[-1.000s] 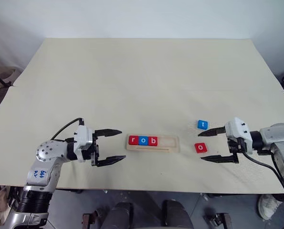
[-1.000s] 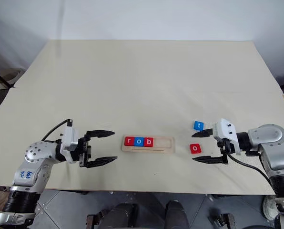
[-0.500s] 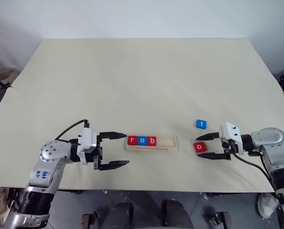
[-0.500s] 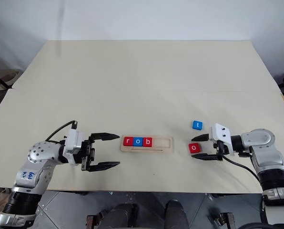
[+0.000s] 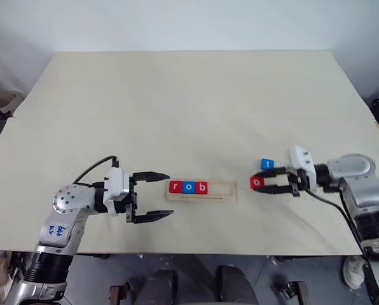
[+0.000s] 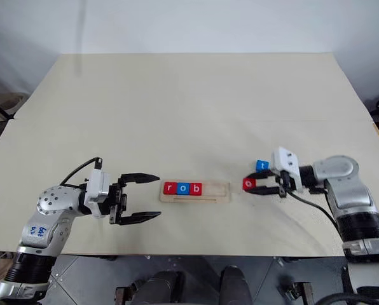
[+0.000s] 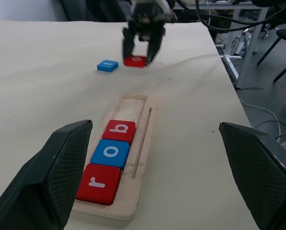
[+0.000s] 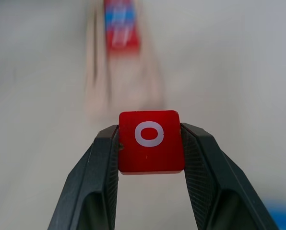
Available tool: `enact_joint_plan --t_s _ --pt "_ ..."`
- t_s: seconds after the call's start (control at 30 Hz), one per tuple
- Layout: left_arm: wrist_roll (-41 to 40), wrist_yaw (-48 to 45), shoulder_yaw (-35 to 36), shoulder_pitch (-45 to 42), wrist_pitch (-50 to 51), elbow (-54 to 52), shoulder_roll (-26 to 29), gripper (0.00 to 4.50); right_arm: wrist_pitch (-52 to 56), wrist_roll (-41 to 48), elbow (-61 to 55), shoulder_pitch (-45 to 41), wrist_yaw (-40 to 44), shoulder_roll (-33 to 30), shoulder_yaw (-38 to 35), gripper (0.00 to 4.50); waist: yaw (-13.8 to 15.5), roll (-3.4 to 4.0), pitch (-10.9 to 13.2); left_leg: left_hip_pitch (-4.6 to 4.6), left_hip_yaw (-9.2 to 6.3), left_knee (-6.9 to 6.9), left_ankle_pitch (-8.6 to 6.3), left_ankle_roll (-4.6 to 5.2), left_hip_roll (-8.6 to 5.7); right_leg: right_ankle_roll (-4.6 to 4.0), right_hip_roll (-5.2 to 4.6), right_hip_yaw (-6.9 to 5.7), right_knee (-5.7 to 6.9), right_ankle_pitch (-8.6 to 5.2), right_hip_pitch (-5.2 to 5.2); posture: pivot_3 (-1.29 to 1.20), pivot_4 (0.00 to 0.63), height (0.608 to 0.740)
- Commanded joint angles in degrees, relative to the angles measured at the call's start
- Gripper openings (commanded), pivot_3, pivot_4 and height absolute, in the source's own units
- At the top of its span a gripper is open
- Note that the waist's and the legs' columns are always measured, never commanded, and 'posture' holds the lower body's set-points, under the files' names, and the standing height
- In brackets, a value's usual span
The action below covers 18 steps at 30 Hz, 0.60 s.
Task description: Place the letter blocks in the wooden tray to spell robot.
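Letter blocks, five in all, on a pale table (image 5: 189, 101); entries run from the robot's left to its right.

Left gripper (image 5: 152, 196): fingers spread wide, holding nothing, poised level just left of the tray's near end.

Wooden tray (image 5: 220, 189): lies lengthwise between the two arms. Its slot holds three tiles side by side at the left end: red r (image 5: 176, 187), blue o (image 5: 189, 187), red b (image 5: 202, 187). The right part of the slot is bare, with room for the last two letters.

Red o (image 8: 150, 141): pinched between the right gripper's two fingers, one against each side face, letter facing up. It sits right of the tray, apart from it; it is clear of the table.

Blue t (image 5: 268, 164): loose on the table just beyond the right gripper (image 5: 261, 183).

Step in hand: the fourth letter, carried toward the slot. Judged, the next move calls for bringing the red o squarely over the gap beside the b, lowering it flat, then releasing. The t remains.
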Motion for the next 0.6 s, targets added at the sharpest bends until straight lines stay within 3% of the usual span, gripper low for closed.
enact_joint_plan --t_s 0.03,0.3,0.6 --pt "0.18 0.74 0.34 -0.12 -1.36 0.10 -0.59 4.50 4.53 -0.01 -5.17 -0.31 -3.04 2.63 2.49 1.46 0.21 0.00 0.00 0.00 -0.01 0.00 -0.01 -0.01 0.00 0.00 0.00 -0.01 -0.01 0.00 0.01 0.00 0.150 0.740" --pt "0.39 1.51 0.20 0.00 -1.75 -0.04 -1.03 4.50 4.48 -4.45 -5.22 -1.27 -8.57 8.04 6.87 1.46 0.02 0.00 0.00 -0.10 -0.11 0.05 -0.01 0.00 -0.10 0.00 -0.07 -0.15 0.01 0.00 -0.02 0.00 0.150 0.740" --pt "0.42 2.88 0.38 1.23 -2.36 -0.60 -1.19 4.50 7.26 -5.28 -5.77 -2.18 -9.59 10.07 9.16 1.46 -0.16 0.00 0.00 -0.09 -0.13 0.04 0.00 0.00 -0.08 0.00 -0.06 -0.17 0.03 0.00 -0.03 0.00 0.150 0.740"
